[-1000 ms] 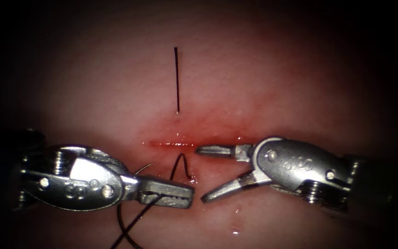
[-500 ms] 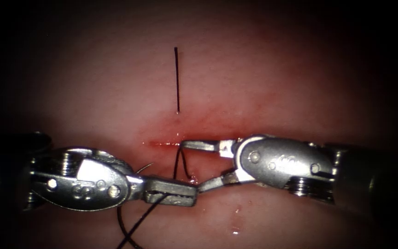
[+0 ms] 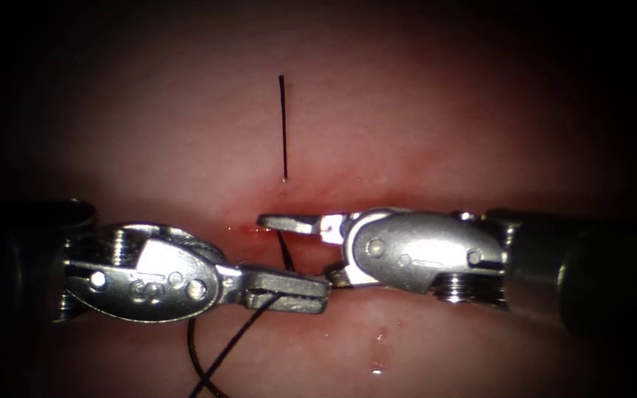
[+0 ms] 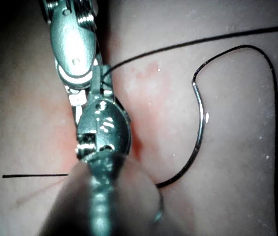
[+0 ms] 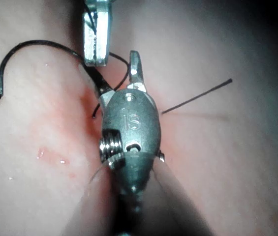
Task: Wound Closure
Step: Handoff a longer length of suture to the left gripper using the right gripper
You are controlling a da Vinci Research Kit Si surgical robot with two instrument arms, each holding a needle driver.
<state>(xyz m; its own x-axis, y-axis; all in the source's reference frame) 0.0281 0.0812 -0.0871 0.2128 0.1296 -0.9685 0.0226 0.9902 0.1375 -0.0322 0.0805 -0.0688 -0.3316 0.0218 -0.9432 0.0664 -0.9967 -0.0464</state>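
My left tool comes in low on the left, shut on the thread, which runs down from its jaws. My right tool stands open; its upper jaw lies along the cut, and the lower jaw is partly hidden behind the left tool's jaws. A short thread loop rises from the tissue between the right tool's jaws. The curved needle lies loose on the tissue, held by neither tool. In the right wrist view the right tool is open beside the left tool's jaws.
A straight cut end of thread stands out of the tissue just above the cut. Red fluid stains the tissue around the cut, with small drops below the tools.
My right tool has moved left, bringing its open jaws around the thread loop and up against the left tool's tip. The left tool has shifted slightly right, still shut on the thread.
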